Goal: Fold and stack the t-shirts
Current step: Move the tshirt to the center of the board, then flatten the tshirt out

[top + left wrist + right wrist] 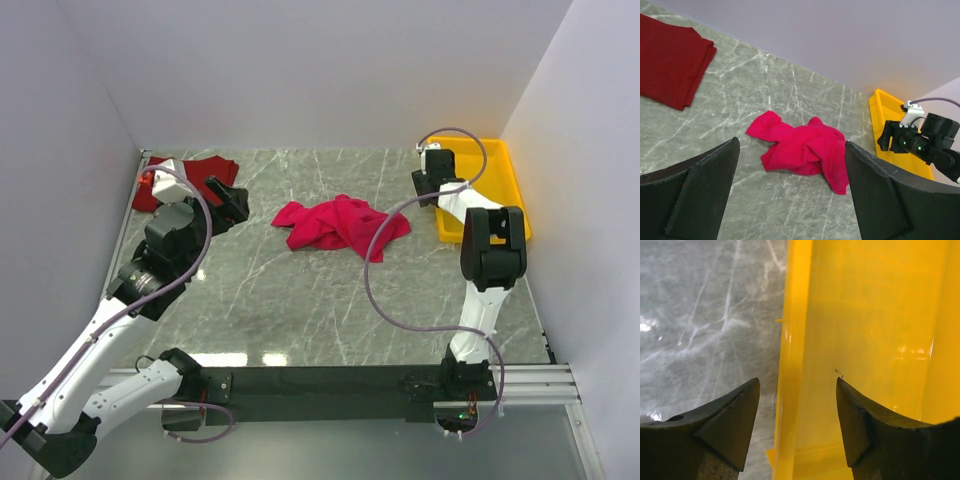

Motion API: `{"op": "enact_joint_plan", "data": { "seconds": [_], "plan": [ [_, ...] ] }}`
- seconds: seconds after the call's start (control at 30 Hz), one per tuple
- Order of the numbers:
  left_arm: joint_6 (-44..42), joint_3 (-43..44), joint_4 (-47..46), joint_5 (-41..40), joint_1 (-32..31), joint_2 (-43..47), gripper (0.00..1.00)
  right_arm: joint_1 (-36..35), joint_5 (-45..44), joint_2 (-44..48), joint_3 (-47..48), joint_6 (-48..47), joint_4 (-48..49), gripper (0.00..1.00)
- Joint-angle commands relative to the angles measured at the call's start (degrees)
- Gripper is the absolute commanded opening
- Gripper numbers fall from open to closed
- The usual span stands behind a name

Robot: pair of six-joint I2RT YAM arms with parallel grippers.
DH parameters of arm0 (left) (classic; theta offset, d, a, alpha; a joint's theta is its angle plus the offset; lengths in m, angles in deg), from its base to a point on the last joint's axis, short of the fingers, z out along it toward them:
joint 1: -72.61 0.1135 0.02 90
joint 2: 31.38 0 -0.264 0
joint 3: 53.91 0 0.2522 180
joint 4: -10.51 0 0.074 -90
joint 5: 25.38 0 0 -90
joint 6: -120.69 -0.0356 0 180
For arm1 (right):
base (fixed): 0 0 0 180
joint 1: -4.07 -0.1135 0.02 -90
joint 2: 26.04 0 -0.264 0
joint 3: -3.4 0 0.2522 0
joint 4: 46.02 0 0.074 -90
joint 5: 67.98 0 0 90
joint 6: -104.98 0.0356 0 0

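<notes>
The step in hand seemed to be the approach to the second garment. The brick-red t-shirt (670, 60) lay already folded flat, ahead of the left tool (791, 147) and off to its left side, near the far corner of the bench (300, 300). The pink t-shirt (802, 150) lay in a crumpled heap directly ahead of this tool and below it, not touching it. The left tool had its 2 fingers wide apart with nothing between them, and it was pointed at the heap. The right tool (798, 385) was well apart from both t-shirts. It hung over the near rim of the yellow tray (795, 315), with 1 finger on the bench side and 1 on the tray side. Its fingers were apart too and held nothing. The part of the tray floor under this tool was bare yellow plastic, and in the top view no cloth showed in the tray, although the arm hid a part of it. In my judgement, the next move called for both tools to come to the pink heap, take 2 separate edges and spread the cloth flat before any fold. The left tool had the longer way to go. A grip on a bunched layer could drag the whole heap and not open it.
</notes>
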Motion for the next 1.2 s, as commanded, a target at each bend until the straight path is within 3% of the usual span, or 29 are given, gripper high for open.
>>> {"op": "enact_joint_plan", "data": {
  "seconds": [0.0, 0.13, 0.33, 0.4, 0.5, 0.63, 0.8, 0.97, 1.17],
  "plan": [
    [-0.86, -0.31, -3.81, 4.01, 0.26, -1.47, 0.91, 0.37, 4.12, 6.48, 1.10, -2.62, -1.44, 0.70],
    [-4.36, -0.40, -5.92, 11.12, 0.43, -4.46, 0.92, 0.37, 18.78, 13.69, 0.66, -7.89, -9.96, 0.71],
    [-13.32, -1.63, -10.40, 36.50, 2.01, -13.59, 0.89, 0.46, 53.06, 25.99, -7.06, -18.79, -21.94, 0.69],
    [-16.49, -1.55, -11.81, 44.42, 2.28, -18.42, 0.88, 0.46, 58.77, 30.74, -11.54, -21.17, -22.03, 0.68],
    [-19.66, 1.35, -12.78, 50.23, 2.45, -25.89, 0.87, 0.46, 65.01, 33.39, -13.22, -26.96, -27.81, 0.65],
    [-21.34, 7.67, -12.35, 51.66, 2.54, -35.65, 0.85, 0.29, 70.91, 34.44, -14.89, -35.40, -33.62, 0.64],
    [-19.68, 11.03, -11.29, 45.61, 2.54, -40.59, 0.84, -8.30, 62.78, 27.95, -10.25, -35.07, -32.40, 0.65],
    [-18.18, 4.45, -12.78, 34.81, 2.45, -34.18, 0.86, -11.67, 53.19, 23.11, -6.46, -25.51, -23.19, 0.65],
    [-16.25, -4.35, -12.43, 27.49, 2.72, -23.81, 0.89, -14.91, 47.21, 20.56, -5.75, -25.49, -21.34, 0.60]
  ]
}}
